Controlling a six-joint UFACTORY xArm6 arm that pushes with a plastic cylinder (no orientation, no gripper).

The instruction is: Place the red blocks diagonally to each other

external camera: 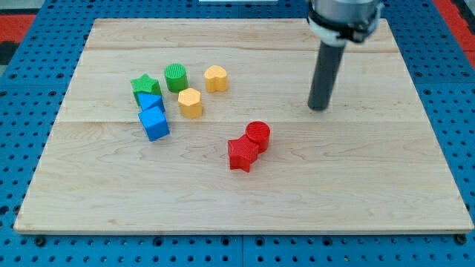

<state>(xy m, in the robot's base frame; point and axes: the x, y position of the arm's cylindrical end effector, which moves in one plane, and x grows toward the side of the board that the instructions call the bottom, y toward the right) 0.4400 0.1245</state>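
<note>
Red star block (242,155) touching red cylinder (258,135) diagonally, wooden desk (356,185) on blue pegboard (445,67), my tip (318,108) up-right of reds, no jaws, holding nothing

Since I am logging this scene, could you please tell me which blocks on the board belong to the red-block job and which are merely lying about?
Part of the job:
- red star block
- red cylinder, touching the star at its upper right
- my tip, up and right of both, apart

Lying about, at the view's left:
- green star
- green cylinder
- two yellow blocks
- two blue blocks
</note>
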